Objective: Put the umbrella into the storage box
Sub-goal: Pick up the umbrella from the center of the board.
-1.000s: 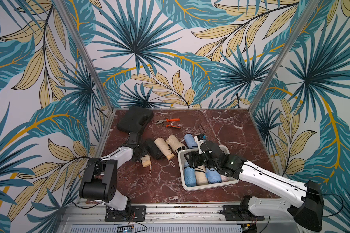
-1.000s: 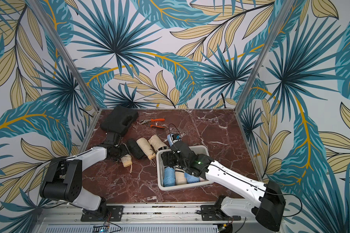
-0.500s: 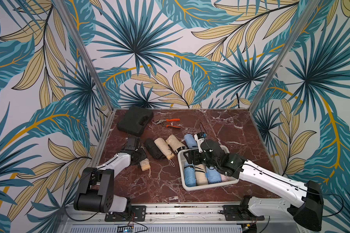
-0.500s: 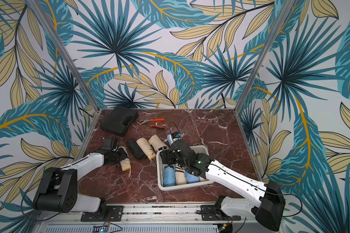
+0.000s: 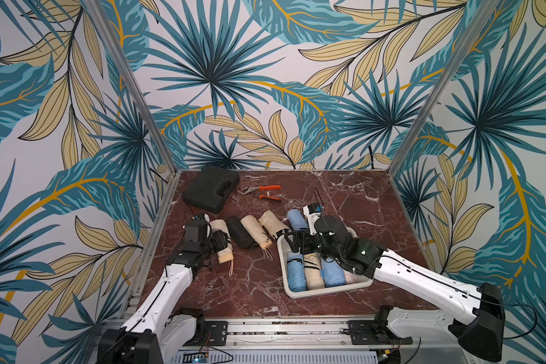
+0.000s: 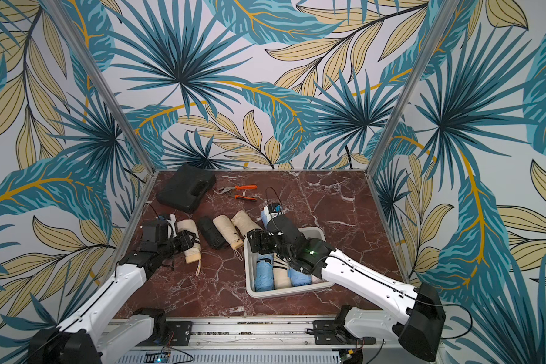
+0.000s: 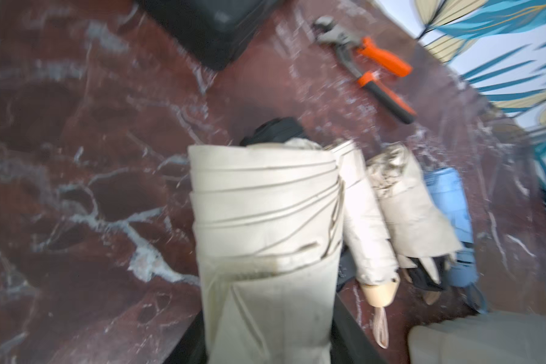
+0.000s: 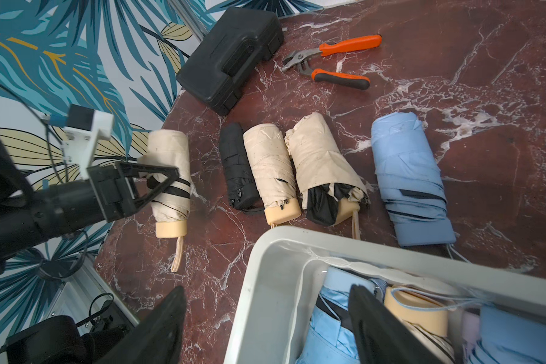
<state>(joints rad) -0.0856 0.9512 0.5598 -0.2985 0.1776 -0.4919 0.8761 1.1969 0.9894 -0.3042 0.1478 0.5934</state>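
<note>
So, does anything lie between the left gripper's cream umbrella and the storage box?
Yes. A black umbrella and two more cream umbrellas lie between the gripped umbrella and the storage box; the right gripper hangs over its facing corner.

We see two matching arms: left arm point(image 5: 167, 283) and right arm point(image 5: 423, 280) have white link shells, black joint housings and a thin black cable along each. The right wrist has a lit green LED point(image 5: 363, 251). On the left gripper point(image 5: 220, 244) – black triangular open-frame fingers point(image 8: 158, 171), white camera bracket point(image 8: 87, 138).
</note>
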